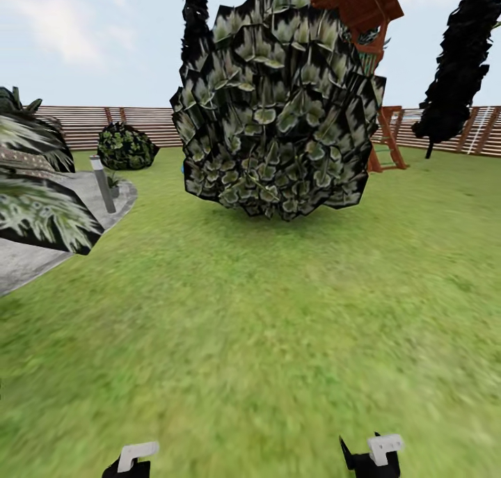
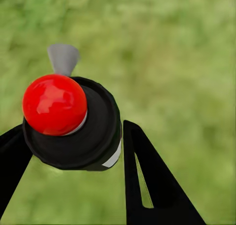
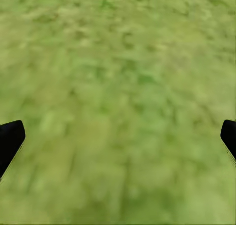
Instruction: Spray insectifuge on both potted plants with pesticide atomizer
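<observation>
The atomizer (image 2: 73, 122) is already in the left pincer (image 2: 73, 156): in the left wrist view its dark round body sits between the two black fingers, seen end-on, with the red knob (image 2: 54, 104) on top and a grey nozzle tab (image 2: 63, 58) pointing toward twelve o'clock. The fingers are drawn in against the bottle's sides, with lawn blurred behind. The right pincer (image 3: 118, 136) is spread wide and holds nothing; only its two black tips show at three and nine o'clock over grass.

From the head camera, the lawn (image 1: 264, 311) runs ahead to a big white-striped shrub (image 1: 275, 102) at twelve o'clock. A grey bollard lamp (image 1: 104, 184) stands at ten o'clock on the paved patch (image 1: 42, 255), and something small and leafy (image 1: 115, 182), perhaps a pot, sits just beside it, too small to name. The slatted fence (image 1: 76, 123) closes the far side. Both arm ends (image 1: 132, 460) (image 1: 376, 457) show at six o'clock.

The bottle looks light, rigid and smooth, so it could twist or slip. I judge a hold low on the body safest, leaving the spray head free. The plants have yet to be reached.
</observation>
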Motion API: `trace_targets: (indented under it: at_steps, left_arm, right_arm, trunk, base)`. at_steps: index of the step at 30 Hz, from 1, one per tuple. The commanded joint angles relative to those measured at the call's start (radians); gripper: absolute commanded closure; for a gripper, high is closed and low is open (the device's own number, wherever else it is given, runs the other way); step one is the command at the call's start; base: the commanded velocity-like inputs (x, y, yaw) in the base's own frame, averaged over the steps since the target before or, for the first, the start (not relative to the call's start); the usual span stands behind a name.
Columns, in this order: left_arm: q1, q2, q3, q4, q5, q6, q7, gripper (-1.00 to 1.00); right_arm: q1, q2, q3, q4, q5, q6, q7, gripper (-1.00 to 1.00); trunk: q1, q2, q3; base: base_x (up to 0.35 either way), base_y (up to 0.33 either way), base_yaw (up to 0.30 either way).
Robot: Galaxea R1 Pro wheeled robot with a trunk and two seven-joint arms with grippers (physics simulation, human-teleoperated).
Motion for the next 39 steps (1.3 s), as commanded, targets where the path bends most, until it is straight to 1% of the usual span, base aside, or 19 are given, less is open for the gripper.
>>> trace_targets:
  at_steps: [1, 39]
  left_arm:
    - [-0.001, 0.000, 0.005, 0.002, -0.011, -0.004, 0.004, 1.00]
    - [-0.001, 0.000, 0.005, 0.002, -0.010, -0.004, 0.004, 1.00]
  right_arm:
    - [0.000, 0.000, 0.003, 0.001, -0.011, -0.003, 0.008, -1.00]
    - [0.000, 0.000, 0.003, 0.001, -0.011, -0.003, 0.009, -1.00]
  trunk:
    - [0.000, 0.000, -0.001]
    - [0.000, 0.000, -0.001]
  base:
    - [0.340, -0.102, 0.208]
    - [0.340, -0.102, 0.179]
